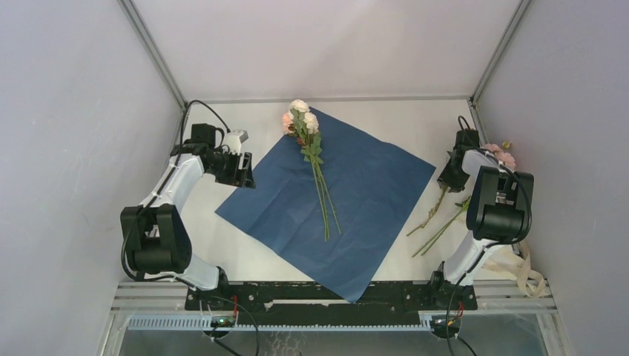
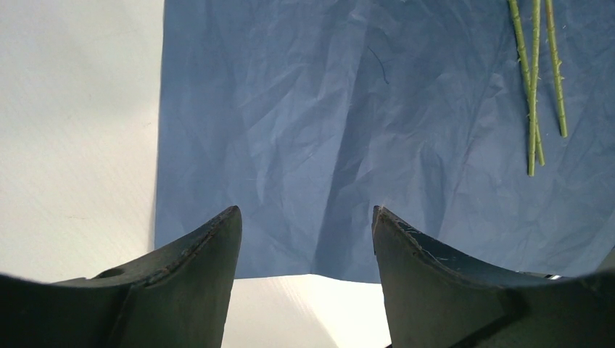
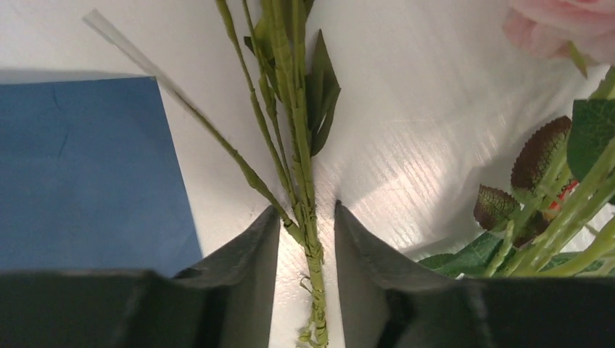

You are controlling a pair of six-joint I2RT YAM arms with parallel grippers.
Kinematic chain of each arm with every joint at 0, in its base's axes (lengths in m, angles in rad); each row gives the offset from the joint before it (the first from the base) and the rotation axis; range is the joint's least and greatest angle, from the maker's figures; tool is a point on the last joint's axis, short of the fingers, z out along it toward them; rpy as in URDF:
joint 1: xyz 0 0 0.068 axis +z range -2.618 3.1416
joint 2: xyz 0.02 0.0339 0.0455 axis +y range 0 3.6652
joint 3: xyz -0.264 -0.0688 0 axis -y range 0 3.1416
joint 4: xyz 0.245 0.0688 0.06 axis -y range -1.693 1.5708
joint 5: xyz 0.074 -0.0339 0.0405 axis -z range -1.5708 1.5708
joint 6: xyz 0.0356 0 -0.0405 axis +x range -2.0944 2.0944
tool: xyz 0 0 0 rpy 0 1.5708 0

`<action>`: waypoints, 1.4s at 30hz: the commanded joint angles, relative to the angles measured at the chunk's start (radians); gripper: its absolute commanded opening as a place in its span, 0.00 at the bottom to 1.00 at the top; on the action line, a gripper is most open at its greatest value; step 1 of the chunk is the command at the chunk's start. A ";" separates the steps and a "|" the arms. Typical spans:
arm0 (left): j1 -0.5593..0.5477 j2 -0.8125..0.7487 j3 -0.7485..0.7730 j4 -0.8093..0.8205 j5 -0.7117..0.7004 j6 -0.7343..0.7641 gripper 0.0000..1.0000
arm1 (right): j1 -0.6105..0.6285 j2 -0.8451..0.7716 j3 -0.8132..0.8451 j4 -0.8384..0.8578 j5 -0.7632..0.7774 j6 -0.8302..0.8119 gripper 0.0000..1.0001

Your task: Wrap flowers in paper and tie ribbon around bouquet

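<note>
**Flowers [image 1: 304, 122] on the paper [image 1: 356, 193], second bunch [image 3: 301, 145] beside it**

Nearest me, the ribbon [image 1: 530, 271] lies heaped by my right arm's base, untouched. Farther out, my right gripper [image 3: 306, 209] straddles the second bunch's stems on the bare table [image 1: 415, 119]. Its fingers are parted, not yet pinching, and only the wrist view shows that gap. My left gripper [image 2: 305, 212] hovers wide open over the paper's left corner, I reckon ready to fold. Farthest, the blooms rest at the sheet's far corner, with the stems along the diagonal for rolling.

Left hand [image 2: 306, 214] agape, right hand [image 3: 307, 210] half-parted
</note>
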 commanded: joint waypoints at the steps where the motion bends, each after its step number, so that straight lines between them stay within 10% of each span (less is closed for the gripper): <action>1: -0.001 0.010 -0.017 -0.003 -0.003 0.008 0.71 | -0.017 0.029 -0.001 0.020 -0.027 -0.025 0.34; 7: -0.001 0.002 -0.015 -0.006 -0.003 0.007 0.71 | -0.026 -0.045 -0.001 0.005 0.002 -0.067 0.00; 18: -0.001 -0.015 -0.016 -0.007 0.003 0.010 0.71 | 0.124 -0.550 -0.001 0.068 0.244 -0.182 0.00; 22: -0.001 -0.013 -0.015 -0.007 0.004 0.009 0.71 | 0.347 -0.639 -0.001 0.158 0.001 -0.242 0.00; 29: 0.000 -0.033 -0.014 -0.013 -0.007 0.008 0.71 | 0.741 -0.370 0.033 0.375 -0.197 -0.218 0.00; 42: -0.001 -0.029 -0.017 -0.011 -0.008 0.008 0.72 | 0.843 0.248 0.495 0.161 -0.109 -0.104 0.00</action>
